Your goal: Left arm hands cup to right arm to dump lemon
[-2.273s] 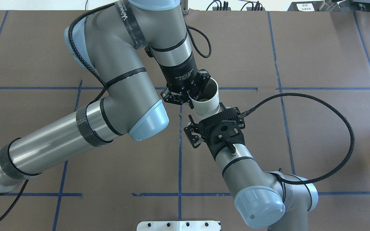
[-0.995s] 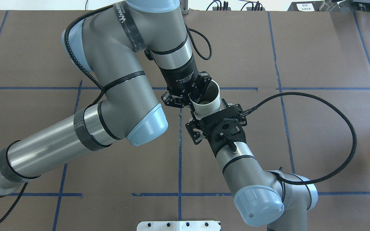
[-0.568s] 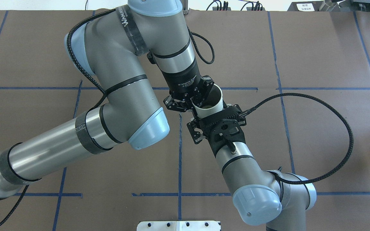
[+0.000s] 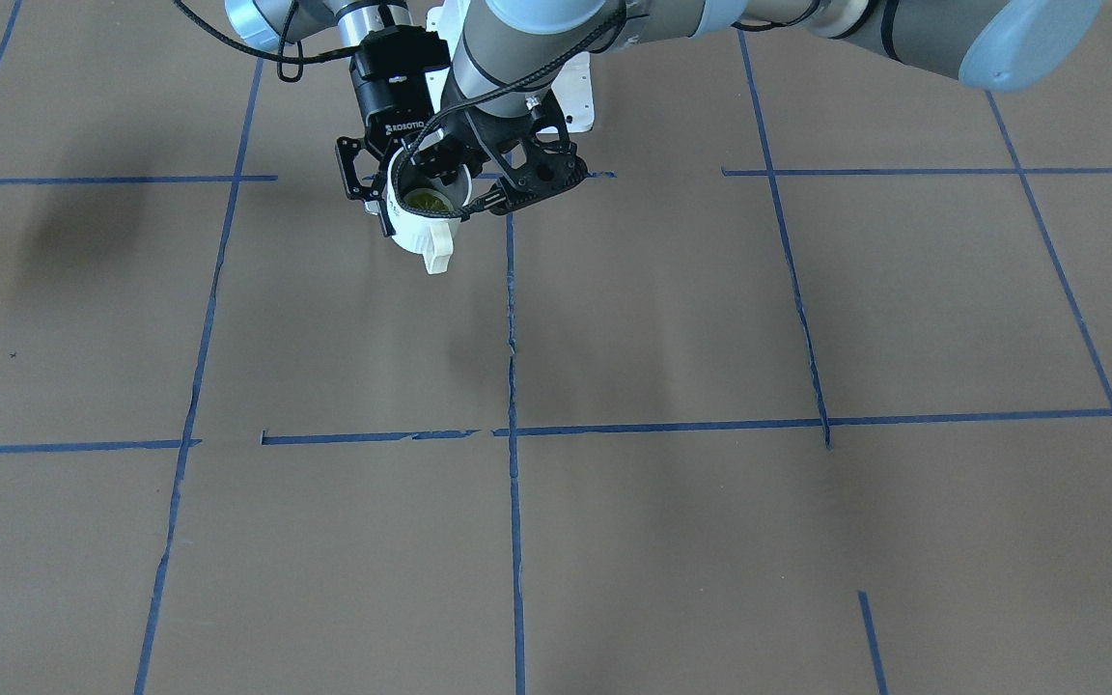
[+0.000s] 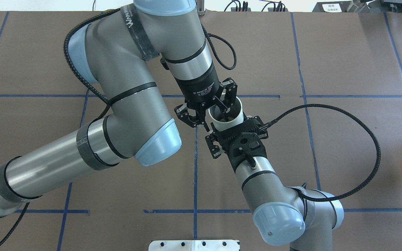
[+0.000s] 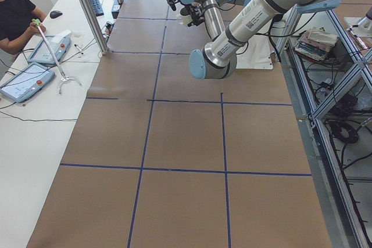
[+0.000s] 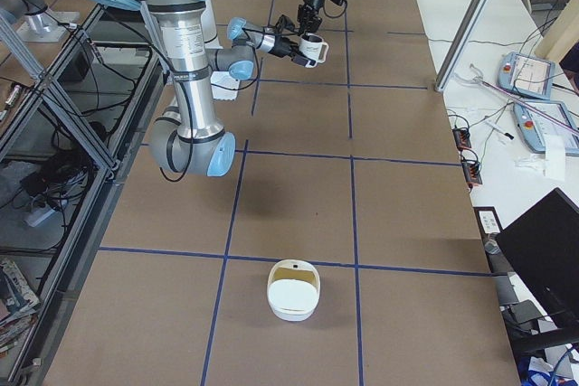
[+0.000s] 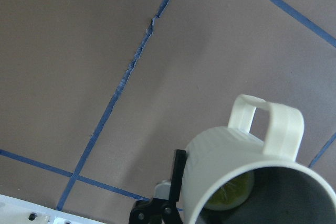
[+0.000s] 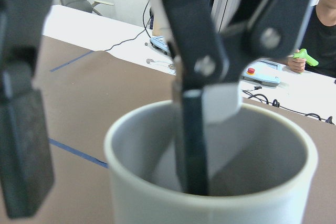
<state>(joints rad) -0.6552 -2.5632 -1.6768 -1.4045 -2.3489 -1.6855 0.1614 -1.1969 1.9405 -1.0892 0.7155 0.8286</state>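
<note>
Above the brown paper-covered worktop [image 4: 672,319], a small white loop-handled mug [image 4: 424,234], round yellow-green lemon piece [image 4: 426,200] inside; right arm's black ROBOTIQ-marked claw [image 4: 418,209] gripping the mug around its body; left arm's black linkage claw [image 5: 214,115] spread, one finger inside the rim, one outside

I worked in a robotics lab, not a home. My left arm [image 5: 127,80] and right arm [image 5: 274,188], grey industrial tubes, reached over a tabletop [image 5: 344,52] papered brown and gridded with blue tape [image 5: 361,96]. An aluminium post [image 6: 87,10] stood at its far edge, and cables [image 6: 343,135] lay tangled on the floor by my side. On a white bench [image 6: 23,143] beyond lay teach pendants [image 6: 26,82], a keyboard [image 6: 95,3] and a mouse [image 6: 56,14], with a person [image 6: 14,10] seated there.
</note>
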